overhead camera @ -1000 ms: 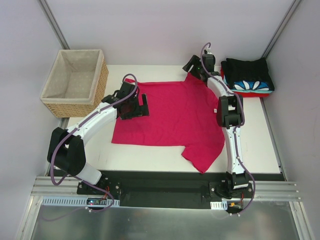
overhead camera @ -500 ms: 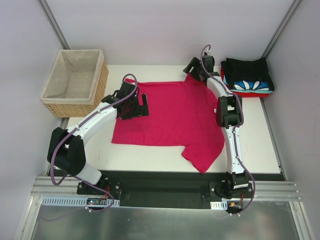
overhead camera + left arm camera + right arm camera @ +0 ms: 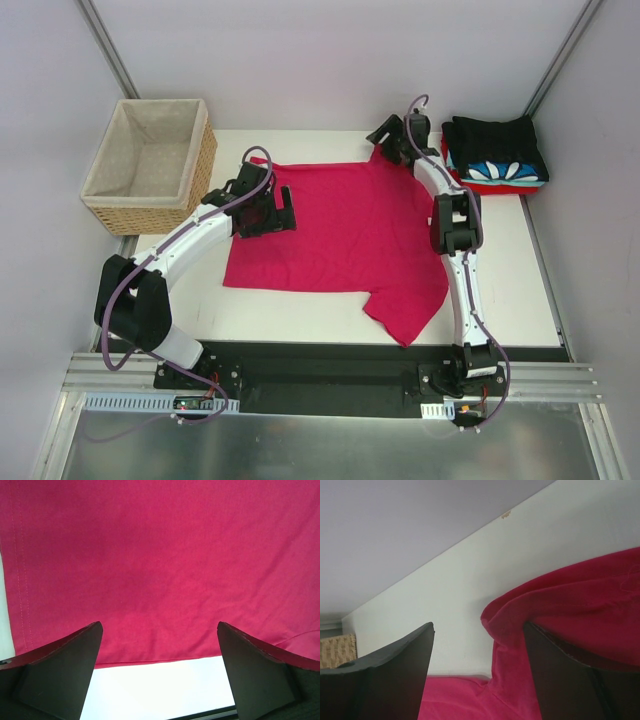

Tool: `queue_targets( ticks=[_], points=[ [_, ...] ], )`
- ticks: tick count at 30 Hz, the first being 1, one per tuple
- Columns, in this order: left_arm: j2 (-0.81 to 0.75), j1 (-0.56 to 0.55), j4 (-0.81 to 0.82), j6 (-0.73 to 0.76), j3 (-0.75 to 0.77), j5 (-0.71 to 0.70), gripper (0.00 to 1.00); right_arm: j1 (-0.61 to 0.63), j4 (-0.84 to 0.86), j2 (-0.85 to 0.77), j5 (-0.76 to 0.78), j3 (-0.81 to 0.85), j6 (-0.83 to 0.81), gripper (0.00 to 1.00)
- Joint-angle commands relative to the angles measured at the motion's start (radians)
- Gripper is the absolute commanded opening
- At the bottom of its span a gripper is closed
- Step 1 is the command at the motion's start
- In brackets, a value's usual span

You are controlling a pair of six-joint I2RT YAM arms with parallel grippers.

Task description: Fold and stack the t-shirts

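A crimson-pink t-shirt (image 3: 345,230) lies spread flat on the white table, one sleeve pointing toward the near edge. My left gripper (image 3: 288,211) hovers open over the shirt's left edge; in the left wrist view the hem of the t-shirt (image 3: 160,565) runs between the wide-apart fingers of the left gripper (image 3: 159,626). My right gripper (image 3: 386,137) is at the shirt's far right corner. Its jaws stand open, and a raised fold of the shirt (image 3: 570,605) drapes against the right finger (image 3: 570,680). A stack of folded t-shirts (image 3: 497,157) sits at the far right.
A wicker basket (image 3: 205,150) with beige lining stands on the table's far left corner, and it also shows in the right wrist view as the basket (image 3: 337,650). Bare white table (image 3: 160,690) runs along the shirt's left edge. Grey walls close in the back and sides.
The right gripper has lowered slightly toward the table at the shirt's corner. The left gripper has barely shifted. The shirt lies as before.
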Motion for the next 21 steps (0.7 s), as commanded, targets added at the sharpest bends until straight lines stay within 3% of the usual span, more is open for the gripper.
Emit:
queue_targets(
  ticks=[1,16,19,21],
  points=[
    [-0.001,0.012,0.002,0.008,-0.006,0.006,0.99,-0.013,0.073,0.061,-0.053,0.072,0.111,0.77],
    [-0.011,0.016,0.002,0.006,-0.015,0.004,0.99,-0.011,0.359,0.146,-0.147,0.096,0.312,0.84],
    [-0.011,0.016,0.002,0.003,-0.012,0.014,0.99,-0.01,0.413,0.129,-0.194,0.086,0.314,0.87],
    [-0.014,0.016,0.002,0.002,-0.012,0.02,0.99,-0.011,0.455,0.072,-0.222,-0.016,0.275,0.95]
  ],
)
